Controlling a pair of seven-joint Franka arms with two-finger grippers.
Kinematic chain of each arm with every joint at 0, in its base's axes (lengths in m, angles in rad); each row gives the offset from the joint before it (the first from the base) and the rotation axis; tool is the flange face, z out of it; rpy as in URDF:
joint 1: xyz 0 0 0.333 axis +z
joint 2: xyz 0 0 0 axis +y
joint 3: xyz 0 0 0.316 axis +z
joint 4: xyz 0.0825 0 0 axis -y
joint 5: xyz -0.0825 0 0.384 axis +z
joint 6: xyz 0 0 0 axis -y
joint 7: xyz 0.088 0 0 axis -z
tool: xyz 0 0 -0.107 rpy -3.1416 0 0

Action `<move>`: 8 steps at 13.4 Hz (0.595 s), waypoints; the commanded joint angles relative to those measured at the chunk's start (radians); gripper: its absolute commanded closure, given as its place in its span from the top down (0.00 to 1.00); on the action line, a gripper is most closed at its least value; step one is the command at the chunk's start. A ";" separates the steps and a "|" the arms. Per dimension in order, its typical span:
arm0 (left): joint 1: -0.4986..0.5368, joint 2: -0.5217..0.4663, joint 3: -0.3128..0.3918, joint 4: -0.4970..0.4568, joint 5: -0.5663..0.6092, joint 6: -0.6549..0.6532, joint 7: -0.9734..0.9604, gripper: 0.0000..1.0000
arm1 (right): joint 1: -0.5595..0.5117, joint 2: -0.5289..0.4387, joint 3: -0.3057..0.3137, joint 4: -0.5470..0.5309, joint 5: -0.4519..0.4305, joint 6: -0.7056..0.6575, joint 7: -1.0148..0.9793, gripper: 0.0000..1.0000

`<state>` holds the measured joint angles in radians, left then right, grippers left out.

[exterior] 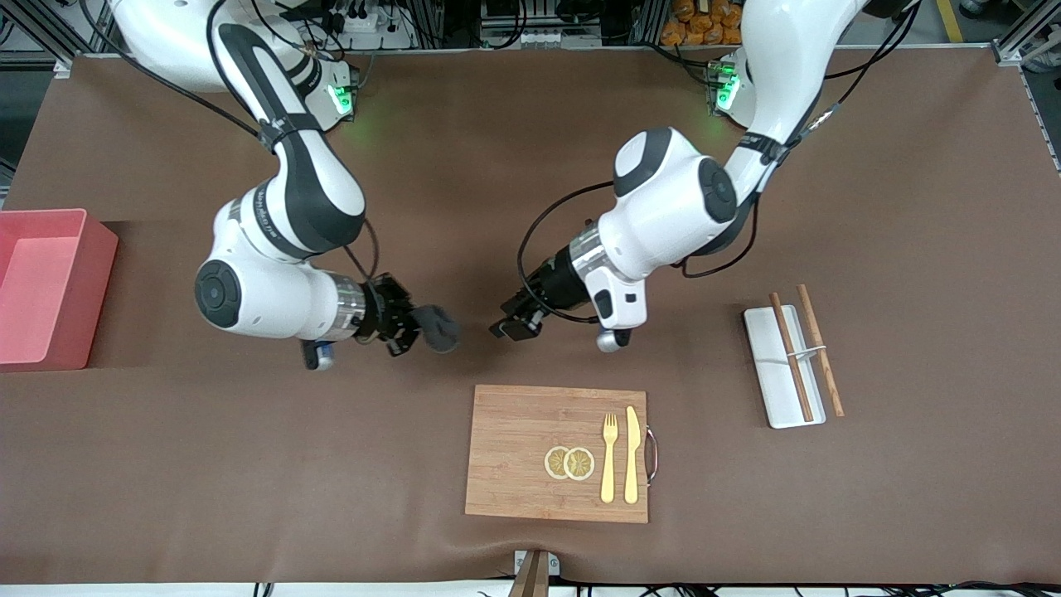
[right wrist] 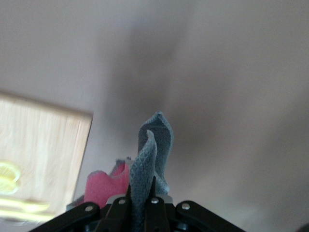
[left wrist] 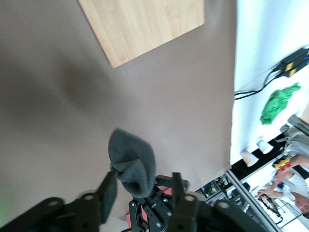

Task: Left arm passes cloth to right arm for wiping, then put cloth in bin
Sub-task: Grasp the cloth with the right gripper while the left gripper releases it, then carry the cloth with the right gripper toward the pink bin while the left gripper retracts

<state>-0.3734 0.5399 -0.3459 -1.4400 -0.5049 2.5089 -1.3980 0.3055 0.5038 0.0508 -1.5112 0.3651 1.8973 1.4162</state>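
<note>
Over the bare table (exterior: pixel 249 464), midway between the two arms, found the cloth (exterior: pixel 438 328) pinched in the right gripper (exterior: pixel 412 326), jaws closed narrow on it. Saw the same in the right wrist view: grey folds (right wrist: pixel 153 145) standing up out of the shut fingers, magenta part (right wrist: pixel 108 186) bunched low beside them. Noted the left gripper (exterior: pixel 507 328) spread wide and empty over the table just beside the cloth, not touching it; in the left wrist view, made out its fingers (left wrist: pixel 108 193) parted with the cloth's free end (left wrist: pixel 131 162) ahead between them.

Judged the pass as good as made, wiping next. Would have kept the right grip firm and low on the cloth, leaving enough fuzzy grey hanging to meet the surface flat instead of the fingertips scraping. Would have cleared the left arm first, since the two grippers sat close. If the wooden board (exterior: pixel 514 448) was the target, would have minded the lemon slices (exterior: pixel 569 463), fork (exterior: pixel 608 456) and knife (exterior: pixel 632 454) lying on it. Placed the bin (exterior: pixel 99 282) well apart at the right arm's end of the table, nothing visible in it.
</note>
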 commanded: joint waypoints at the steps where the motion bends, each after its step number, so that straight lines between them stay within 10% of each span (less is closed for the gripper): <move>1: 0.062 -0.079 0.018 -0.017 0.084 -0.121 -0.001 1.00 | -0.014 -0.013 0.011 -0.006 -0.138 -0.023 -0.103 0.00; 8: 0.234 -0.181 0.016 -0.020 0.322 -0.473 0.368 1.00 | -0.107 0.016 0.009 -0.228 -0.298 0.205 -0.293 0.00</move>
<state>-0.1844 0.3992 -0.3290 -1.4396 -0.2082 2.1157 -1.1502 0.2508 0.5218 0.0444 -1.6592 0.0908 2.0313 1.1972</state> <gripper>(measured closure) 0.000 0.921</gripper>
